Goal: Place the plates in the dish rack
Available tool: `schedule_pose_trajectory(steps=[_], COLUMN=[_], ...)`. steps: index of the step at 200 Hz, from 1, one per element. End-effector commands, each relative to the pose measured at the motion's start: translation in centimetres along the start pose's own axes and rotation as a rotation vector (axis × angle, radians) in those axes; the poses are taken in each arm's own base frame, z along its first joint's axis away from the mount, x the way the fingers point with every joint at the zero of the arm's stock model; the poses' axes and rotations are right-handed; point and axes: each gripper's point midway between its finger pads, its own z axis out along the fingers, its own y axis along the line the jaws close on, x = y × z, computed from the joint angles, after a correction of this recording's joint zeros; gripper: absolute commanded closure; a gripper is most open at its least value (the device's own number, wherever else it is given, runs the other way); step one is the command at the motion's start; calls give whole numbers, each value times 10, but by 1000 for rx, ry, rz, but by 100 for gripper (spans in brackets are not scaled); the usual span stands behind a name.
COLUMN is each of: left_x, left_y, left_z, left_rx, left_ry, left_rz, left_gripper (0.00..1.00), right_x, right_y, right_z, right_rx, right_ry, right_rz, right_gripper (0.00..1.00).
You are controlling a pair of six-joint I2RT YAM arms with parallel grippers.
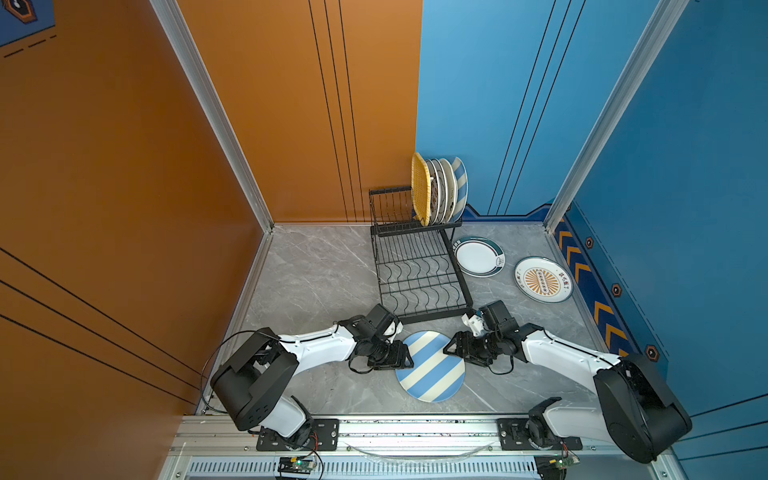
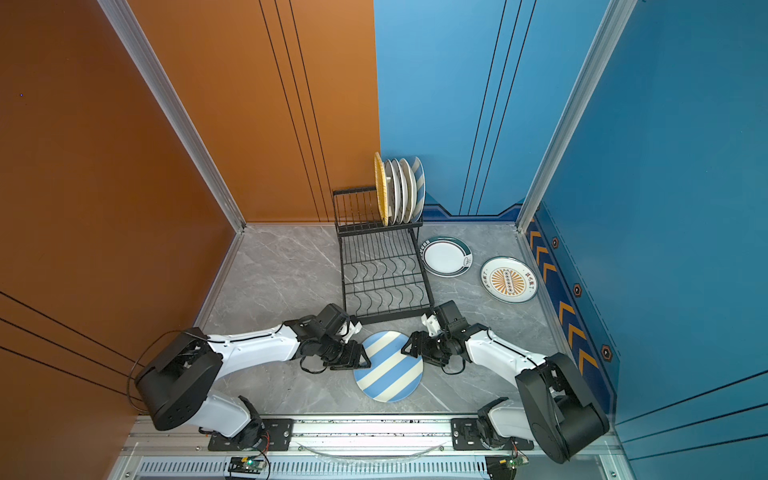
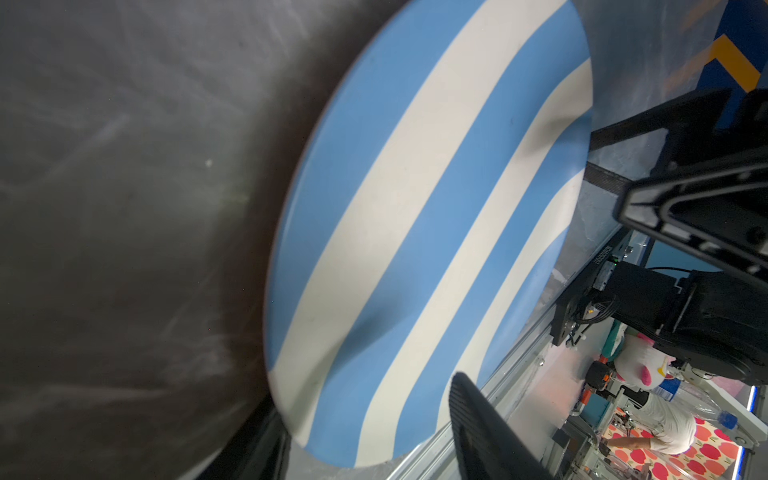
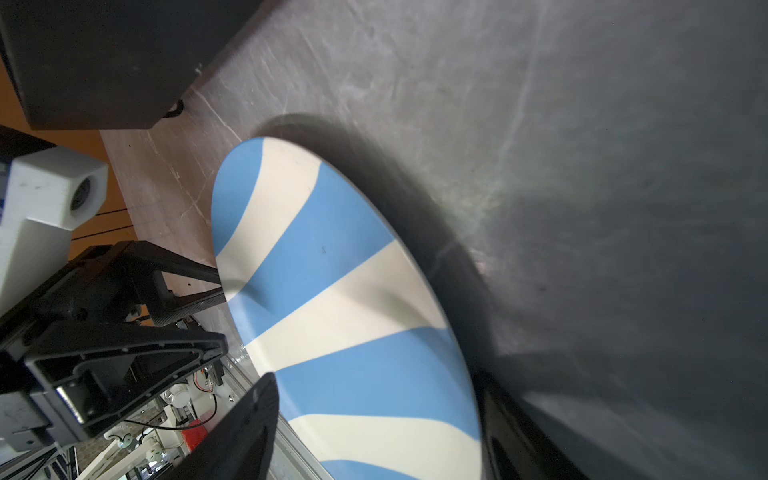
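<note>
The grey marbled tabletop [image 1: 324, 270] spans the cell. Toward its back stands the dish rack [image 1: 415, 270]. Its flat grid of wavy wires is bare. Its raised back tier holds five plates on edge: the yellow woven plate [image 1: 420, 187] at the left, three pale plates [image 1: 442, 191] beside it, and the racked striped plate [image 1: 460, 183] at the right.

The near striped plate [image 1: 430, 368] is near the front edge of the tabletop, just in front of the rack. Right of the rack, flat on the tabletop and apart from each other, lie the green-rimmed plate [image 1: 478, 256] and the sunburst plate [image 1: 543, 279].

The left hand [image 1: 406, 358] sits at the near striped plate's left rim. The right hand [image 1: 448, 348] sits at its upper right rim. Each hand is spread, with one finger [image 3: 482, 436] over the plate's face and its mate past the rim. Whether the pads touch the plate cannot be told.
</note>
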Motion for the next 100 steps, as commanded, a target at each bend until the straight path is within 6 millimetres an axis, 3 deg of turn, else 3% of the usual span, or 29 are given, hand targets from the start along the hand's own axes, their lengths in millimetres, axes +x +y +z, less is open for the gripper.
schedule_pose_trajectory(steps=[1,52,100], left_x=[2,-2,-11], left_y=[7,14,18], left_z=[17,21,20], left_rx=[9,28,56], left_ry=[29,44,9], left_rz=[23,20,-13], left_gripper=[40,41,42], right_x=[34,33,44], right_y=[-19,-19,-27], right_z=[17,12,10], right_rx=[12,-25,-29], right_ry=[126,135,175], right_rz=[24,43,74], right_gripper=[26,29,31])
